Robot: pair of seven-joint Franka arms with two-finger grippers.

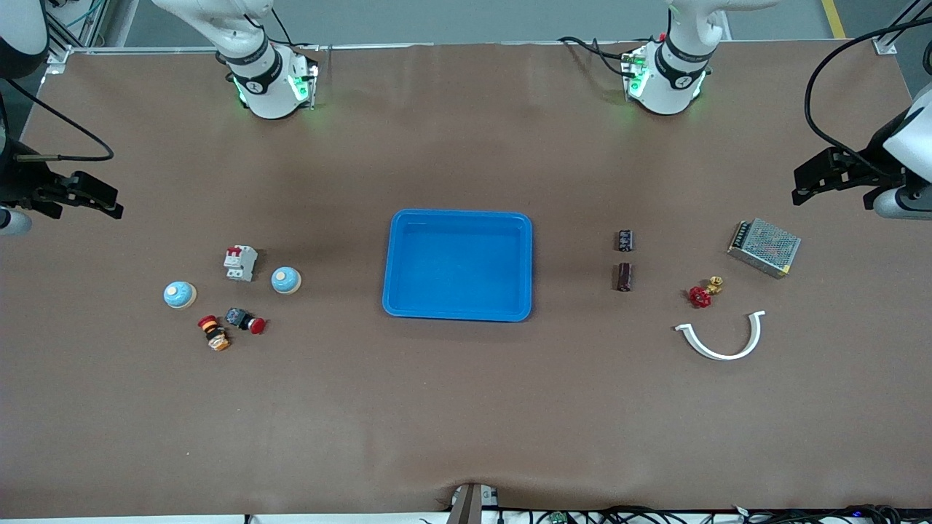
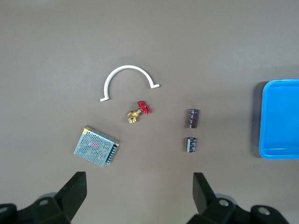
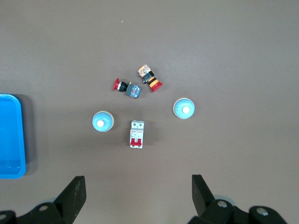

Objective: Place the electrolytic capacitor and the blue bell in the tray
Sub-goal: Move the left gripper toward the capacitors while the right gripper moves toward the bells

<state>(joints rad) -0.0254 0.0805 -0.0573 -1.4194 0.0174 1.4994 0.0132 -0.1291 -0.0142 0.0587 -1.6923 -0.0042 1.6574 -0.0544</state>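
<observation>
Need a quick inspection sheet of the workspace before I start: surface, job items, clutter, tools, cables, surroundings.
Surface: brown table, flat.
Job's things: blue tray mid-table, nothing in it; two capacitors toward the left arm's end; two blue bells toward the right arm's end.
Clutter: circuit breaker, two red push-buttons, mesh power supply, red-handled valve, white curved clip.
Tools: left tool open, raised over its table end; right tool open, likewise; both wait.
Cables: bundle along the table's near edge.
Surroundings: grey floor.
</observation>
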